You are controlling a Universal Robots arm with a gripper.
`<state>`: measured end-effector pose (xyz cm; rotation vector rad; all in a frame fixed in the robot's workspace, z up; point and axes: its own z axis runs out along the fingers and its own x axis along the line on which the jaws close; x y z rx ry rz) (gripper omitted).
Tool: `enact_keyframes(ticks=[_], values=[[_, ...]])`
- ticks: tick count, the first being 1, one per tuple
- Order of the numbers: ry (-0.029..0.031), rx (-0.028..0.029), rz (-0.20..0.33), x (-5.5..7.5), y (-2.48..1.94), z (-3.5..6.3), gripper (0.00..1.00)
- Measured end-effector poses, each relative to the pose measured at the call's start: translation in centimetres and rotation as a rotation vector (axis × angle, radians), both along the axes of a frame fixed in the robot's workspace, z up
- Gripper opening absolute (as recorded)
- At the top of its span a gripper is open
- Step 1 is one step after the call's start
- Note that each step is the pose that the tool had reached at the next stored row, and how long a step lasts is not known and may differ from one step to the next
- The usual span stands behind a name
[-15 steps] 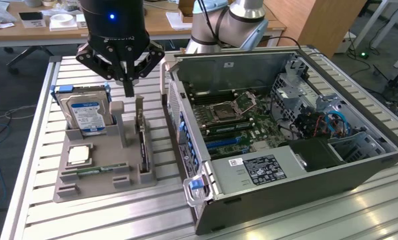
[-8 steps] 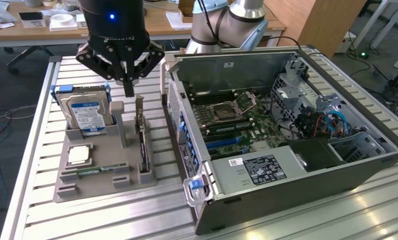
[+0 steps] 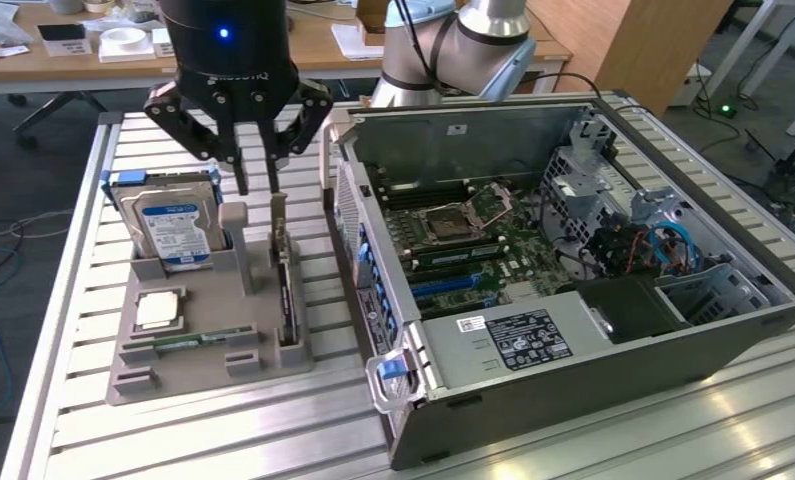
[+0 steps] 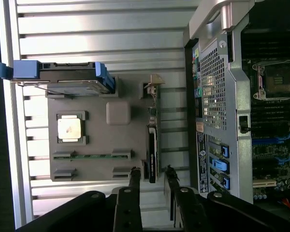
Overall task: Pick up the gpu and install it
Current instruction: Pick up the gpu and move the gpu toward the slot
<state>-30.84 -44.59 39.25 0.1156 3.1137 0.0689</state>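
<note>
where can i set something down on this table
Bare table slats between the tray and the near edge, and the corner at the exterior view's lower right beside the case. Crowded: narrow gap between tray and case, with the claw over the gpu.

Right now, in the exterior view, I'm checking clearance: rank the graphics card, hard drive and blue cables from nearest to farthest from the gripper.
1. Graphics card, upright in the tray, below the gripper.
2. Hard drive, on the tray, toward the exterior view's left.
3. Blue cables, inside the computer case, toward the exterior view's right.
</note>
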Motion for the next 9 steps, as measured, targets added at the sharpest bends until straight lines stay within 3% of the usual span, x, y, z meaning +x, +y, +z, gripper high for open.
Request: enact_keyframes(ticks=[2, 4, 5, 9], values=[[0.0, 0.0, 0.0, 0.0, 0.0, 0.0, 0.41], [0.0001, 0.0, 0.0, 0.0, 0.0, 0.0, 0.41], [0.0, 0.0, 0.0, 0.0, 0.0, 0.0, 0.47], [0.0, 0.0, 0.0, 0.0, 0.0, 0.0, 0.47]])
